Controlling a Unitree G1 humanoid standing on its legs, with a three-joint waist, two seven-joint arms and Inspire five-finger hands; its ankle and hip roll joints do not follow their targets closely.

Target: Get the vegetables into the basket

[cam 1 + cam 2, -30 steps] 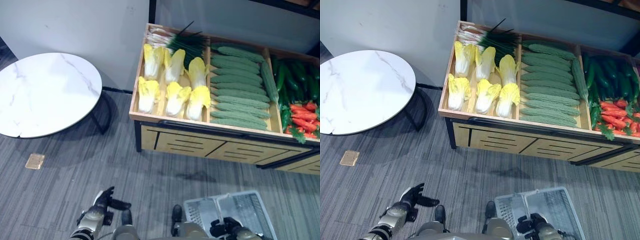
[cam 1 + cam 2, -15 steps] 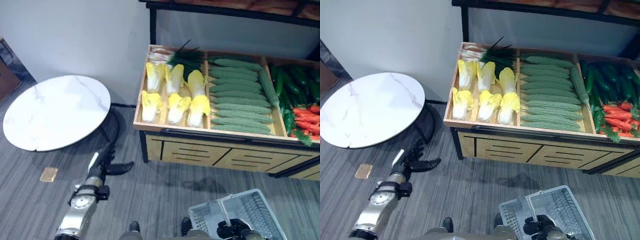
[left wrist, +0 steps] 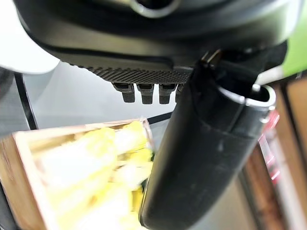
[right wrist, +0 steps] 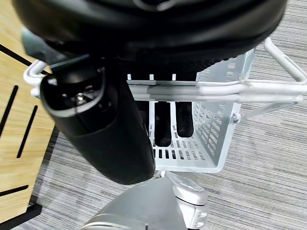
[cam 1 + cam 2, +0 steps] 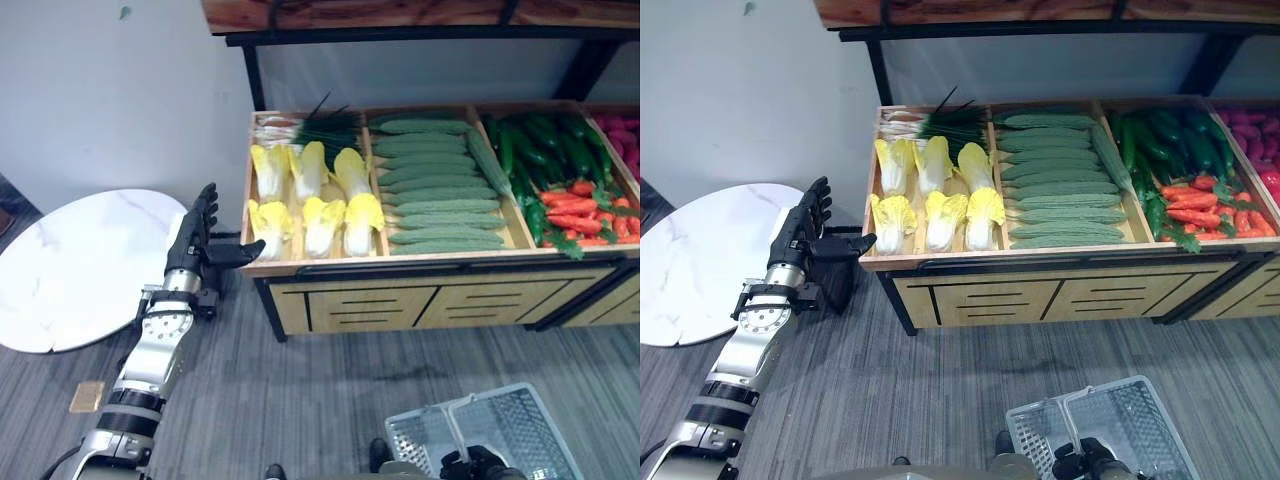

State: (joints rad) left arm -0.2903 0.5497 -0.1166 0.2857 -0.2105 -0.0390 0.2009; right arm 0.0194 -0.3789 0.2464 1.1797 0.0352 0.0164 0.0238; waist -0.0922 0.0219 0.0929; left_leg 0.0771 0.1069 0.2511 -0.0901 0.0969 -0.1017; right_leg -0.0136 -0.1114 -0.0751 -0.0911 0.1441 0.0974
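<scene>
Yellow-white cabbages (image 5: 310, 198) lie in the left compartment of a wooden display stand (image 5: 400, 300), with green onions (image 5: 322, 128) behind them. Bumpy green gourds (image 5: 440, 185) fill the middle compartment. Dark green vegetables (image 5: 545, 140) and red ones (image 5: 585, 212) are at the right. My left hand (image 5: 192, 240) is open and raised beside the stand's left corner, its thumb (image 3: 201, 143) pointing toward the cabbages (image 3: 96, 167). My right hand (image 4: 163, 122) is shut on the handle (image 4: 216, 88) of a white mesh basket (image 5: 515, 430) low by the floor. The basket holds nothing.
A round white marble table (image 5: 70, 265) stands left of the stand, close behind my left arm. A dark shelf (image 5: 420, 20) overhangs the display. A small tan tile (image 5: 87, 396) lies on the grey striped floor.
The camera has tilted up and the whole picture shifted. My left hand rose from near the floor to the stand's left corner by the cabbages. The right hand kept hold of the basket handle.
</scene>
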